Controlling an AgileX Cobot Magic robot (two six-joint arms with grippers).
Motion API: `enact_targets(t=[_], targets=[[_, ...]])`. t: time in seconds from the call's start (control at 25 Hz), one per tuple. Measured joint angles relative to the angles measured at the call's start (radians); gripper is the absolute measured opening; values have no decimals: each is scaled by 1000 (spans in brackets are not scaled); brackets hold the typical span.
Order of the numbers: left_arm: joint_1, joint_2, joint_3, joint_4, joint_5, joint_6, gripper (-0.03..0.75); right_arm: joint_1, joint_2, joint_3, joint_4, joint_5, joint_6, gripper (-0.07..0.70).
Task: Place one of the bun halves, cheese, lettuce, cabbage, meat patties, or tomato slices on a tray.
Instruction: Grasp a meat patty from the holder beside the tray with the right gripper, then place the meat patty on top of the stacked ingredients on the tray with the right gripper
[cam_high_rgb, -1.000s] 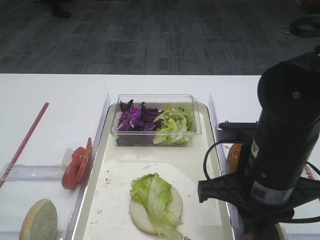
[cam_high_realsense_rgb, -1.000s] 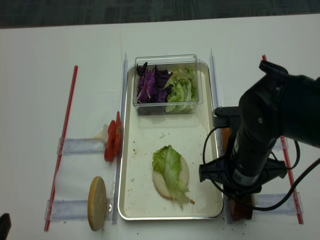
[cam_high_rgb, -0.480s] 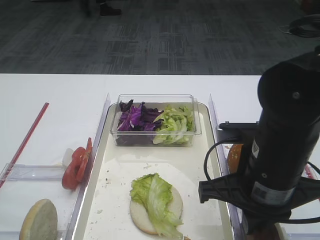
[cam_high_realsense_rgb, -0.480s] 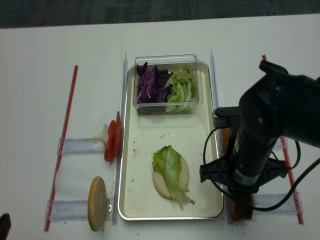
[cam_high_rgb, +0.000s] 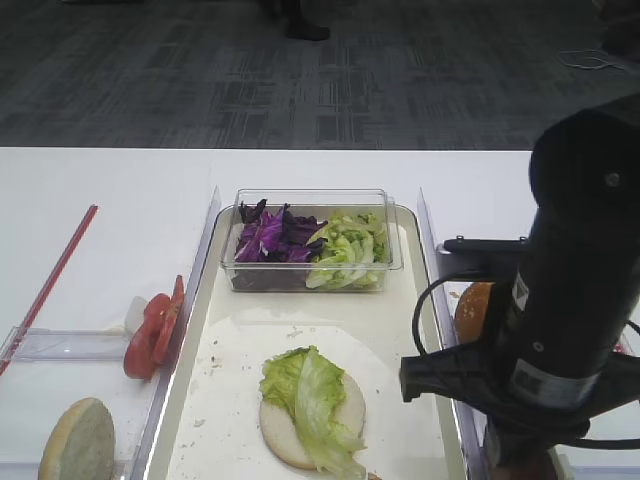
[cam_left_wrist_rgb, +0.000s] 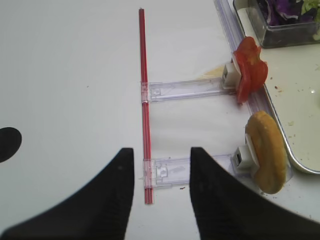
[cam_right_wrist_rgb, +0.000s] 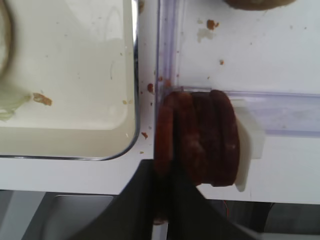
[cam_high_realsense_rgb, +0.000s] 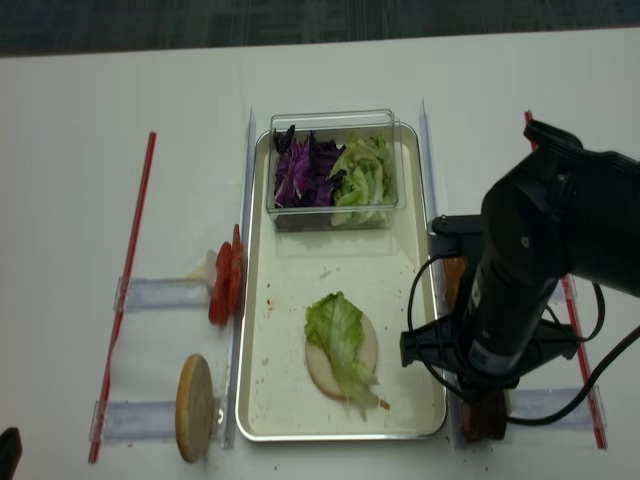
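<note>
Gripper (cam_right_wrist_rgb: 162, 200) clamping meat patties (cam_right_wrist_rgb: 197, 142)

Office-like lab: grey carpet tiles (cam_high_rgb: 300, 90), white table (cam_high_rgb: 110, 190).

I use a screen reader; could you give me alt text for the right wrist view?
The right gripper is shut on the leftmost of the upright meat patties in a clear holder, beside the tray corner.

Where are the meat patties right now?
Right wrist view: the meat patties stand on edge in a clear holder right of the tray corner, with the right claw shut on the leftmost one.
</note>
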Motion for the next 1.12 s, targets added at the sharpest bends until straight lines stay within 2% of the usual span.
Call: enact_targets(t=[0.36,0.64,0.72,1.12], targets=[[0,0,0,0,0,0,284,0,-68,0,11,51,-5,72],[0,0,0,0,0,0,284,0,-137,0,22,53,-9,72],[0,0,0,0,0,0,284,0,-154,0,46,37,-28,72],[0,0,0,0,0,0,284,0,-163,0,174,-111,-136,71]])
